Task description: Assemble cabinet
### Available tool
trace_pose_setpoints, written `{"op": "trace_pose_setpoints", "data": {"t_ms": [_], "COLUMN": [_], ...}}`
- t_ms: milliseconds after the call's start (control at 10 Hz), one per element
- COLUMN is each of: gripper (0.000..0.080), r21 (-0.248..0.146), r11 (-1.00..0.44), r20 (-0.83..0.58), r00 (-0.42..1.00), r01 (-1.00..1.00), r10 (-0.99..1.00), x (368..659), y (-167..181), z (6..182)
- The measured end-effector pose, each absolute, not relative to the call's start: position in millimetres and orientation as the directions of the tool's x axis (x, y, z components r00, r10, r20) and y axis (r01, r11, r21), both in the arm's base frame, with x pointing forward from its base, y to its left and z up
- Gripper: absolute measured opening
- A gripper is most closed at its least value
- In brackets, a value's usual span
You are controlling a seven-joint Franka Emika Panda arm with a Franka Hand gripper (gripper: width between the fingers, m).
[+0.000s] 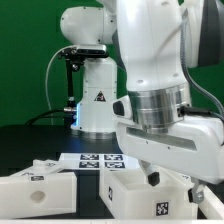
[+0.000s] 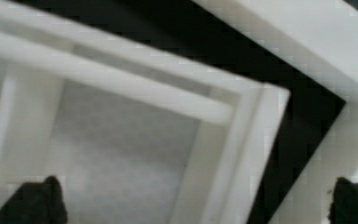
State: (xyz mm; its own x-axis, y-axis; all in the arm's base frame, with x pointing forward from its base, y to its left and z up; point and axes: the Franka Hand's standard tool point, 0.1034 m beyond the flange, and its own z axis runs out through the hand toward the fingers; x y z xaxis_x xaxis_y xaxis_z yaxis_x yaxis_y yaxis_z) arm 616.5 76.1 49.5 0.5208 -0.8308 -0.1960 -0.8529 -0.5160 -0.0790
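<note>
The cabinet box [image 1: 150,197] is a matte white block lying on the black table at the front of the exterior view. My gripper [image 1: 155,172] hangs right above its top. In the wrist view my gripper [image 2: 194,206] is open wide, with the two dark fingertips [image 2: 30,205] at opposite edges of the picture. The cabinet box [image 2: 140,140], with its raised inner walls, fills the space under and between them. One wall edge [image 2: 250,150] runs down between the fingertips. I cannot tell whether they touch it. A white slab panel [image 2: 309,35] lies beside the box.
A second white cabinet part [image 1: 40,186] lies at the exterior view's left front. The marker board [image 1: 95,160] lies flat behind the parts. The robot base [image 1: 95,100] stands at the back, with a green wall behind it.
</note>
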Motion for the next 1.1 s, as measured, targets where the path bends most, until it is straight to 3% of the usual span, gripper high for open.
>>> {"op": "trace_pose_setpoints", "data": {"t_ms": [600, 700, 800, 900, 1000, 1100], "gripper": [0.0797, 0.0694, 0.0519, 0.0519, 0.0335, 0.0201], "r21": [-0.079, -0.077, -0.069, -0.062, -0.060, -0.058], "r11": [-0.519, -0.508, -0.471, -0.444, -0.432, -0.418], "r20": [-0.196, -0.197, -0.200, -0.204, -0.205, -0.206], "r00": [0.523, 0.513, 0.475, 0.447, 0.435, 0.421], "r01": [-0.851, -0.858, -0.880, -0.894, -0.900, -0.907], "r10": [-0.829, -0.836, -0.857, -0.871, -0.877, -0.884], "x": [616.1, 616.4, 617.7, 618.7, 619.5, 620.4], "y": [76.8, 76.6, 76.2, 77.1, 77.9, 79.1], "z": [48.9, 49.1, 50.2, 51.6, 52.6, 53.5]}}
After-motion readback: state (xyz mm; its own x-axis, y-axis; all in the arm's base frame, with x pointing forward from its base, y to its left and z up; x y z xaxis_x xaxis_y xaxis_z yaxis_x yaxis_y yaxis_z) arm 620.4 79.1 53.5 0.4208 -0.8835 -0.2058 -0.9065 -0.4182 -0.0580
